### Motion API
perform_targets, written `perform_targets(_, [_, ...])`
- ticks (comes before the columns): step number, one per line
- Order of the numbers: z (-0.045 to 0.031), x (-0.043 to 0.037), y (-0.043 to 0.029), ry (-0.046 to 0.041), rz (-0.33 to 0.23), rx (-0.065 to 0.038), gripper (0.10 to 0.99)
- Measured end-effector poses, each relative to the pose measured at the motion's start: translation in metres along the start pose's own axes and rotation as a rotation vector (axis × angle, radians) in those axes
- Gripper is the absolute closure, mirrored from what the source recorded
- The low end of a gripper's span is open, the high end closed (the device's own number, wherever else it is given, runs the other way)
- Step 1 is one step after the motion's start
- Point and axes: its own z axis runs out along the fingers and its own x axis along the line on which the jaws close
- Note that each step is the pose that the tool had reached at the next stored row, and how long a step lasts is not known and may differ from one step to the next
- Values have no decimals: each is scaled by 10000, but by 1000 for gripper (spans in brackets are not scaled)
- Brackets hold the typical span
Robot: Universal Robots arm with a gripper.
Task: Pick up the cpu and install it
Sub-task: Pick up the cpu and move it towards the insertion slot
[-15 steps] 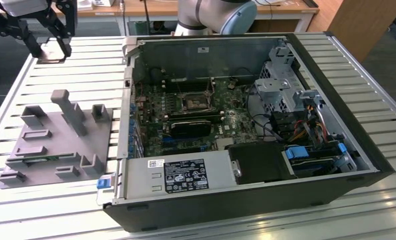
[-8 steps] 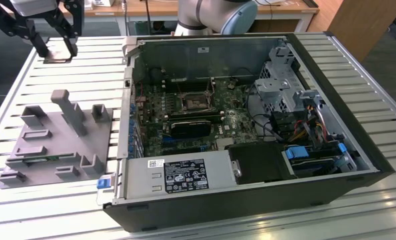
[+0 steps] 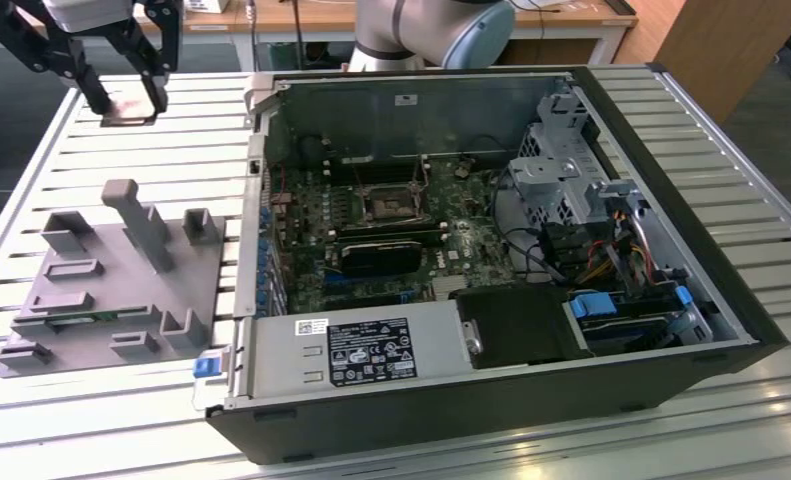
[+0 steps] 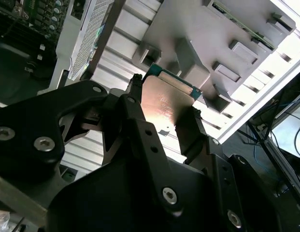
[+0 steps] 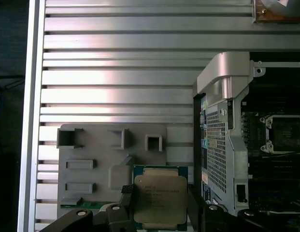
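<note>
Gripping the flat, square, shiny-topped cpu (image 5: 160,200) by its edges, the hand (image 3: 128,106) hangs closed above the ribbed silver metal table (image 5: 116,63).

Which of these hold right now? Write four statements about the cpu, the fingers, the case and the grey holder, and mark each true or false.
1. The cpu is gripped between the fingers of the gripper. True.
2. The cpu is seated in the socket. False: the socket holds no cpu; the cpu is in the gripper, over the slatted table.
3. The computer case lies open, its motherboard exposed. True.
4. The grey holder block sits inside the case. False: it rests on the table beside the case, at the exterior view's left.
</note>
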Motion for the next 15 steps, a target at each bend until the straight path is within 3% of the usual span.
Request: perform_targets(15, [-4,-207,3,0,0,0,557])
